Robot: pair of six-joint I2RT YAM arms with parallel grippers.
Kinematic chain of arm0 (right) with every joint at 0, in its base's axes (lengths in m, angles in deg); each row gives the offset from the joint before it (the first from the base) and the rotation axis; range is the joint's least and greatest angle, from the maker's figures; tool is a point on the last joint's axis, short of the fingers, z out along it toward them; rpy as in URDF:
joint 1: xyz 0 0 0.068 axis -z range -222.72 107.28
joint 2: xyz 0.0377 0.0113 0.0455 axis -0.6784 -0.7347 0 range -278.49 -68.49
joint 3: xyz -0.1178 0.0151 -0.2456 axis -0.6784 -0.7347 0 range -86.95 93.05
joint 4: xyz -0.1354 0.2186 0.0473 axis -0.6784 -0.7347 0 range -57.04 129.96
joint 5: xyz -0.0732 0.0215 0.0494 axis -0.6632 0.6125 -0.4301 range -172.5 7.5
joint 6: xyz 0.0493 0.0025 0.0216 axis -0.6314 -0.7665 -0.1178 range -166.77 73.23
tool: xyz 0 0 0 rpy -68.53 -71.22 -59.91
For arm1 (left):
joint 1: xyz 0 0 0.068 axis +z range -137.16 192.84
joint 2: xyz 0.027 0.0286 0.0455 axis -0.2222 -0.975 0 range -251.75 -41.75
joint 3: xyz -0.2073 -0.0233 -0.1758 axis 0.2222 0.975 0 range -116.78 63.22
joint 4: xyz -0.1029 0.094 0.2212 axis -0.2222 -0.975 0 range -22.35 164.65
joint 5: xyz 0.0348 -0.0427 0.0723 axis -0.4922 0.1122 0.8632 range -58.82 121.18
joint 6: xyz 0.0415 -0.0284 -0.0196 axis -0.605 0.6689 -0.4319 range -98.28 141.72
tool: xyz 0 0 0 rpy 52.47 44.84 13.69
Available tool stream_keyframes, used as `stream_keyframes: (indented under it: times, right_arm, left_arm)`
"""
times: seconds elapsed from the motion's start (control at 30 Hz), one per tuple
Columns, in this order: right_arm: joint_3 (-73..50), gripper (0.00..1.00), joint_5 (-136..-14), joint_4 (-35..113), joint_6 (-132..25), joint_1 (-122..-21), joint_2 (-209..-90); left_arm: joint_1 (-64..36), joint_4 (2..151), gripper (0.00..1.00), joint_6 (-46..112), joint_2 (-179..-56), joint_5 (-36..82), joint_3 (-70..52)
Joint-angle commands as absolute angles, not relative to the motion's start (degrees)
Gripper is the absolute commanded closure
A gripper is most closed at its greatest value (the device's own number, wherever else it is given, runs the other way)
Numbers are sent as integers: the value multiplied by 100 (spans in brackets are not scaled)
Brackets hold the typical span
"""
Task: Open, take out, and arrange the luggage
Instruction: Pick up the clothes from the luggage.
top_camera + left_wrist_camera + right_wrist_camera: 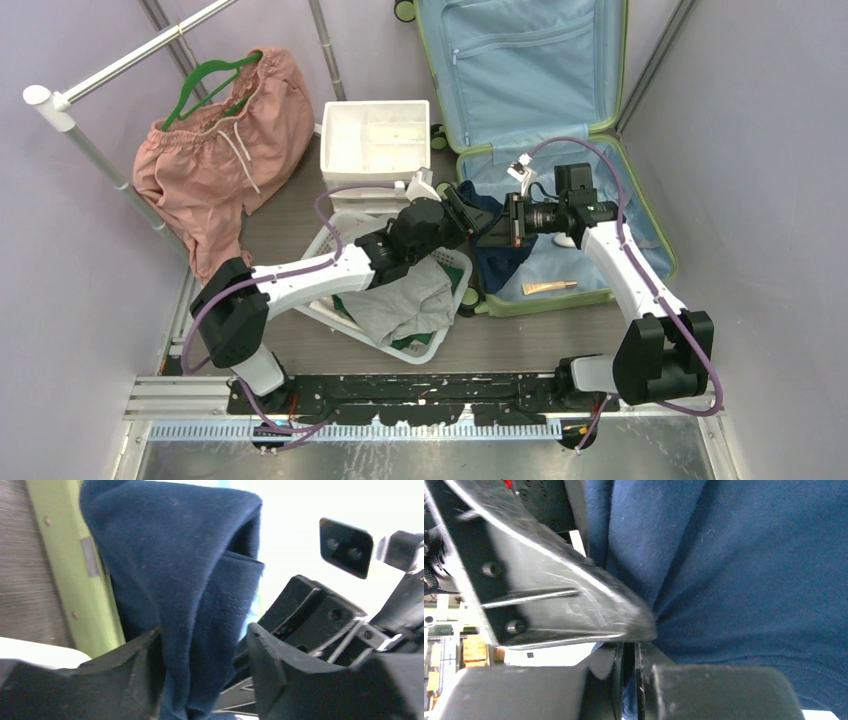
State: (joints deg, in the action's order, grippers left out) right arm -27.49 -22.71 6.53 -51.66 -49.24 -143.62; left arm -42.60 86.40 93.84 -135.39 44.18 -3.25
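Note:
The light-green suitcase (530,70) lies open at the back right, its lid up and the blue lining showing. Its green rim shows in the left wrist view (70,570). A navy blue garment (492,255) hangs over the lower shell's left edge. My right gripper (508,225) is shut on a fold of it (734,570), and the cloth is pinched between the nearly closed jaws (629,652). My left gripper (462,208) is open, and the garment (175,555) hangs between its fingers (204,630). It touches the left finger only.
A beige tube (548,287) lies in the suitcase. A white perforated basket (330,232) with grey and green clothes sits under the left arm. A white drawer unit (375,140) stands behind it. Pink shorts (225,150) hang on a green hanger from the rail (120,65).

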Motion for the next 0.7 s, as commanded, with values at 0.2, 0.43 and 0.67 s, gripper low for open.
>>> stream_keyframes:
  times: [0.2, 0.43, 0.67]
  right_arm:
    - [-1738, 51, -2041, -1666, -2741, -5124, -13987]
    - [-1446, 30, -2579, -2646, -1570, -4863, -13520]
    - [-1716, 29, -2802, -2292, -1766, -4355, -13408]
  left_arm:
    - [-4247, 7849, 100, 8920, -12914, 4455, -276]
    - [-3650, 6848, 100, 8441, -11878, 3079, -77]
    - [-2620, 5479, 100, 7832, -11419, 538, -121]
